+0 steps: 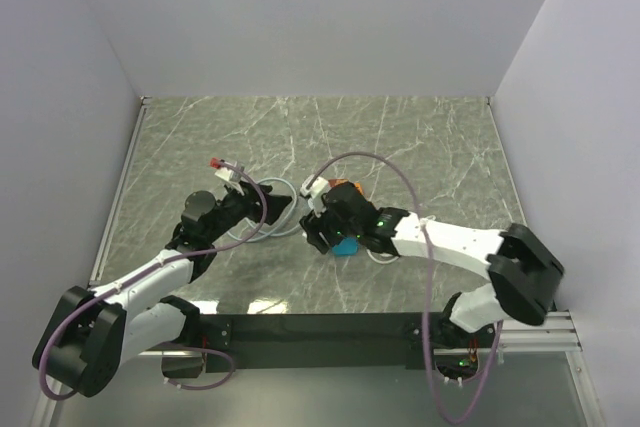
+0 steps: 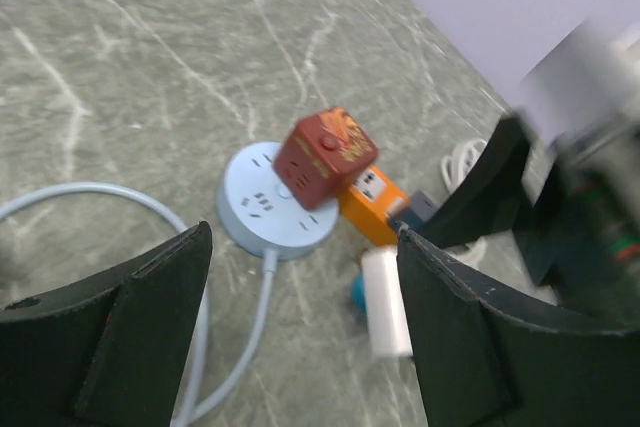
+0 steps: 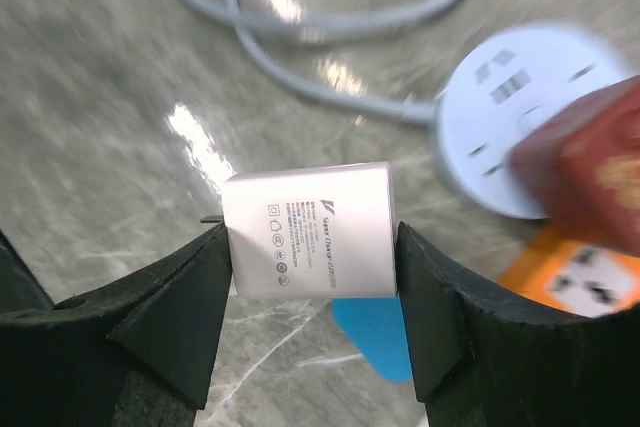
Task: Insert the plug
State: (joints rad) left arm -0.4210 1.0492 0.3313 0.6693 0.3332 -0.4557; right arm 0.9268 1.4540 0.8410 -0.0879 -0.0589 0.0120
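Note:
My right gripper [image 3: 312, 247] is shut on a white charger plug [image 3: 308, 230], its printed face towards the camera, held just above the table near a round pale-blue socket hub [image 3: 520, 117]. The hub [image 2: 275, 209] has a dark red cube [image 2: 325, 155] on it, with an orange block [image 2: 372, 202] beside it. The white plug [image 2: 385, 302] also shows in the left wrist view. My left gripper [image 2: 300, 317] is open and empty, a little left of the hub. In the top view the right gripper [image 1: 325, 222] and the left gripper [image 1: 268, 209] face each other.
The hub's pale grey cord [image 2: 110, 197] loops over the marble table [image 1: 400, 137] to the left. A blue object [image 3: 375, 332] lies under the plug, also in the top view [image 1: 345, 245]. A small red-tipped white part [image 1: 222, 169] is fixed on the left gripper. Walls enclose the table.

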